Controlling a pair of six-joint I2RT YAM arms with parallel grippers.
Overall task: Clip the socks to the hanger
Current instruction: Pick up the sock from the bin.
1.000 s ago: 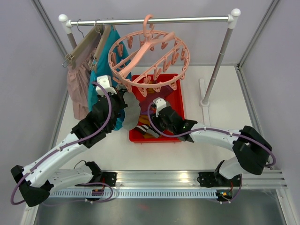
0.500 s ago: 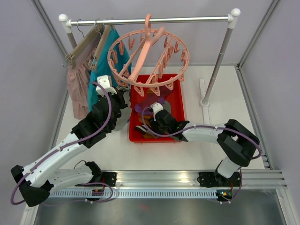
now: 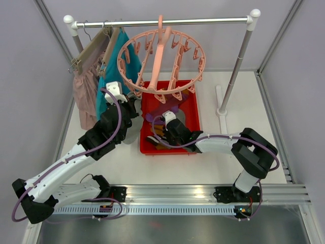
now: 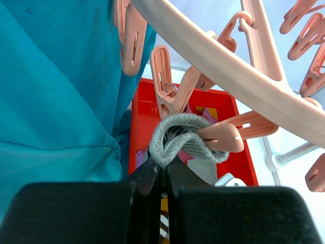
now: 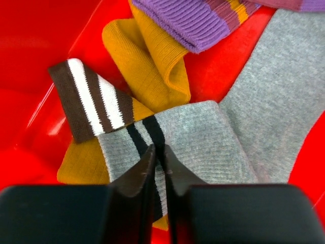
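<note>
Under the hanger (image 4: 223,68), left side: the left gripper (image 4: 162,170) is clamped on a bunched grey sock (image 4: 175,133), held up among the dangling clips. One clip (image 4: 223,137) lies against the sock's fold; whether its jaws have actually bitten cloth I cannot tell from this angle.

Down in the red bin (image 3: 197,122): the right gripper (image 5: 158,160) has its jaws drawn nearly together on the cuff of a striped sock (image 5: 203,137), apparently pinching a thin fold. A mustard sock (image 5: 152,56) lies touching it, partly beneath. A purple sock (image 5: 188,20) lies just beyond.

Risks from here:
- Letting go on the left before the clip grips would drop the grey sock back toward the bin.
- Hanger hangs free from the rail. Any push or tug through the sock will likely swing it and pull the clip off line.
- Teal garment (image 4: 51,76) crowds the left side and could snag.
- Right pinch looks shallow, so the fold may slip out on lifting.
- Mustard sock could drag up with the striped one.
</note>
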